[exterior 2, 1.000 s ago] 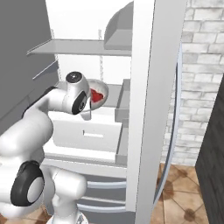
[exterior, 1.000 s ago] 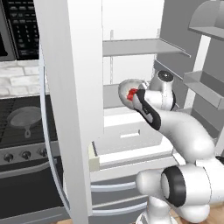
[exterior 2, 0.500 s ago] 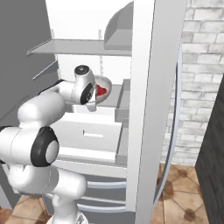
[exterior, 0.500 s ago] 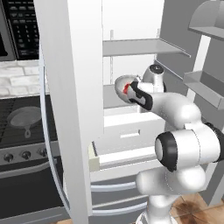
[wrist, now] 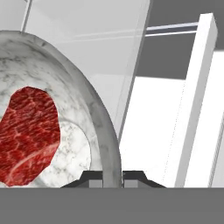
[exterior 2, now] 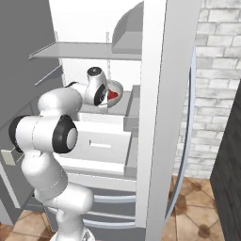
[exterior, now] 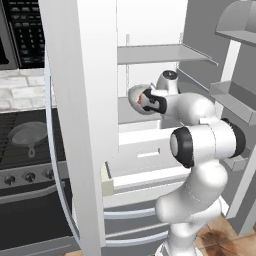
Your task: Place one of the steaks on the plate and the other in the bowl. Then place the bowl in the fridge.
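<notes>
One fridge stands open, and the arm has reached further inside over the last second. Its bowl now hangs above the shelf, rim pinched by closed jaws, red steak inside; release seems next.

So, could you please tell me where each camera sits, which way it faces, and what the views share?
Left base view: behind the arm's left, facing the open fridge; the arm rises at lower right.
Right base view: behind its right, facing the same fridge; the arm rises at lower left.
Hand view: along the tool, shut on the bowl rim.
All three share the bowl and the red steak in it.
</notes>
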Tool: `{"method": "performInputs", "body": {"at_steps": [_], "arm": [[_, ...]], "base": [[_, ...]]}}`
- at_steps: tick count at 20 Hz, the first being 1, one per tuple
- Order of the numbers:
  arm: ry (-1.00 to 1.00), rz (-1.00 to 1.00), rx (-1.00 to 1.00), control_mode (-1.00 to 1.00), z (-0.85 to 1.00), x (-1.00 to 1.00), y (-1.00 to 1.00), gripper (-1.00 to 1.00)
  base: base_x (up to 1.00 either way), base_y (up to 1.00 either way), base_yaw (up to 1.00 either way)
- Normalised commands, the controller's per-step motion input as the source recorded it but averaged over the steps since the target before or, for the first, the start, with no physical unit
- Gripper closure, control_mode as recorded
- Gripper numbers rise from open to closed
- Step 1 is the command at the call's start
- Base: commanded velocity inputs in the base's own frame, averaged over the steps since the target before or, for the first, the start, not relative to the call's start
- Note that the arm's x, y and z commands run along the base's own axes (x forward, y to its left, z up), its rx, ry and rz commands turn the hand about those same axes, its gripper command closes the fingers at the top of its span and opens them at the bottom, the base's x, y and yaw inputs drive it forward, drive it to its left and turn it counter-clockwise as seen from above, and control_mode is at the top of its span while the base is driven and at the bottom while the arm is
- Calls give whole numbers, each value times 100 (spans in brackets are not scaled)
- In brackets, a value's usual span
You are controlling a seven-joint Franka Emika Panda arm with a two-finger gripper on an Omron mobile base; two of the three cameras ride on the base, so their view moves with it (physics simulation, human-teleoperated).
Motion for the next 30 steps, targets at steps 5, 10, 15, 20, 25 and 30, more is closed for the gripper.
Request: {"method": "performInputs", "body": {"at_steps": [5, 10, 15, 20, 25, 30], "arm": [[3, 0, -3, -100, -33, 36, 0, 100], [0, 0, 0, -100, -20, 25, 0, 100], [0, 0, 0, -100, -2, 25, 0, 100], [0, 0, 0, -100, -1, 5, 0, 100], [0, 0, 0, -100, -1, 2, 0, -100], [-1, 0, 0, -100, 0, 0, 0, -100]], "base": [[0, 0, 0], [0, 0, 0], [0, 0, 0], [0, 0, 0], [0, 0, 0], [0, 0, 0]]}}
